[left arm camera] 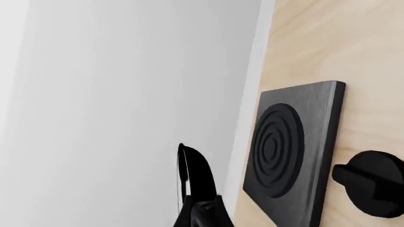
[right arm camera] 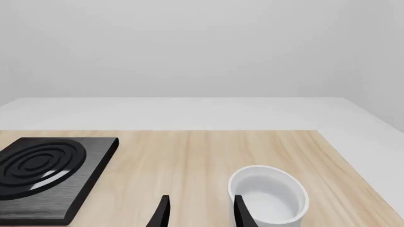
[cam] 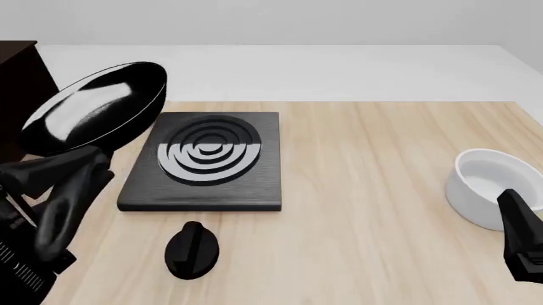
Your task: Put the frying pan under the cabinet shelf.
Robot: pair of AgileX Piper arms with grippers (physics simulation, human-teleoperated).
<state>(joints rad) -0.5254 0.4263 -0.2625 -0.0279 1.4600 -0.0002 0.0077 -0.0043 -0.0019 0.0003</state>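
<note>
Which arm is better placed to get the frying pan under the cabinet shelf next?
Left: it already carries the frying pan lifted and tilted, right beside the cabinet shelf. The right gripper hangs empty by the white bowl.

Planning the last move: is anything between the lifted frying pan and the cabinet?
Nothing visible: the frying pan, raised by the left pincer, is beside the cabinet. The hotplate lies on the opposite side.

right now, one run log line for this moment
left gripper: holds frying pan tilted, lifted | cabinet shelf: far left | right gripper: open, idle
</note>
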